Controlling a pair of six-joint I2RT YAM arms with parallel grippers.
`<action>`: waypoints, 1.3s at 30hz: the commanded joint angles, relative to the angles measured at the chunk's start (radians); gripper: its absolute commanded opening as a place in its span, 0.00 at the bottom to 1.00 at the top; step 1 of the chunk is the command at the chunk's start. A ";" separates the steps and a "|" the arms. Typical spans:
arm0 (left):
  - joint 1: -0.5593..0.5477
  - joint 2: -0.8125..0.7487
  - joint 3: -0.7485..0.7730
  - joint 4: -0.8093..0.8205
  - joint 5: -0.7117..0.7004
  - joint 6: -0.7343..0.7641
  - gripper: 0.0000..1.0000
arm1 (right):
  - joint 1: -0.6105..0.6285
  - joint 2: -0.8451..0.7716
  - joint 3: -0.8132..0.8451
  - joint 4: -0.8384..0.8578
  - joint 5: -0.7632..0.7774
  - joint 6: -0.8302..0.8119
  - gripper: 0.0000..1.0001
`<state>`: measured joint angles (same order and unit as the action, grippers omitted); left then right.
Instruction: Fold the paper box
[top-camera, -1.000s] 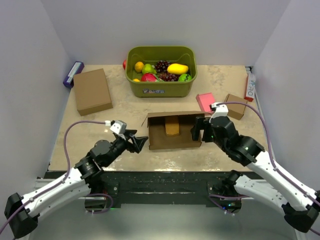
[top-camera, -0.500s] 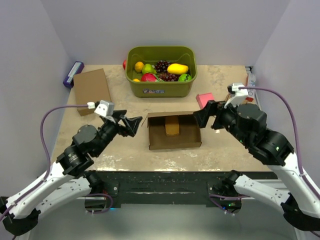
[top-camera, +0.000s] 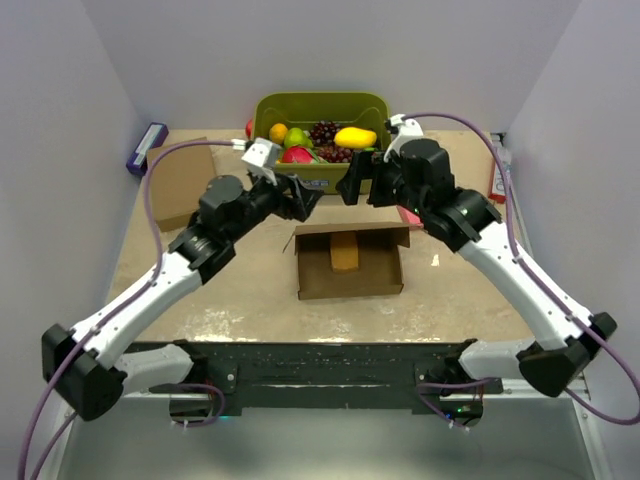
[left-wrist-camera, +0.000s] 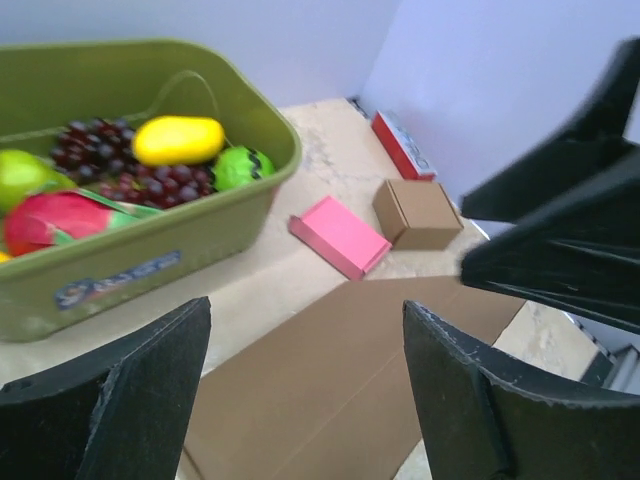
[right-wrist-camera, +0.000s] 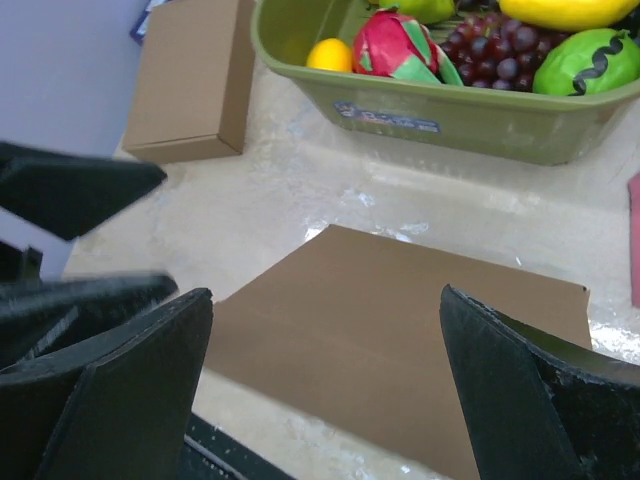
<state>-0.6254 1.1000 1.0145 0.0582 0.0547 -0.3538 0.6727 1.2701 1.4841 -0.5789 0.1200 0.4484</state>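
The paper box (top-camera: 350, 275) lies open at the table's middle, its side walls up and its rear lid panel (top-camera: 352, 231) raised. A lighter tan piece (top-camera: 344, 252) sits inside it. My left gripper (top-camera: 303, 200) is open and empty, held above the box's back left corner. My right gripper (top-camera: 354, 186) is open and empty above the back edge, close to the left one. The left wrist view (left-wrist-camera: 305, 320) looks between its fingers at the brown panel (left-wrist-camera: 330, 390). The right wrist view (right-wrist-camera: 327, 300) shows the same panel (right-wrist-camera: 400, 340) below.
A green basket (top-camera: 320, 178) of fruit stands just behind both grippers. The flat brown cardboard rectangle (top-camera: 178, 180) lies at the back left, a purple box (top-camera: 146, 148) beyond it. A pink box (left-wrist-camera: 340, 235), a small cardboard cube (left-wrist-camera: 418, 212) and a red box (top-camera: 498, 175) lie at the right.
Both arms have risen from the box's left and right sides and swung back over its rear lid, coming close together in front of the basket. The box has not moved.
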 joint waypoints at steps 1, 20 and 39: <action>0.000 0.110 0.036 0.081 0.131 -0.043 0.79 | -0.113 0.031 -0.082 0.114 -0.160 0.061 0.99; -0.049 0.095 -0.323 0.265 0.157 -0.151 0.75 | -0.124 -0.044 -0.459 0.202 -0.204 0.150 0.99; -0.094 0.115 -0.501 0.364 0.131 -0.220 0.73 | -0.122 -0.083 -0.620 0.238 -0.189 0.185 0.98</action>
<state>-0.7101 1.2209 0.5411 0.3656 0.1963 -0.5434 0.5476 1.1954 0.8783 -0.3759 -0.0704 0.6155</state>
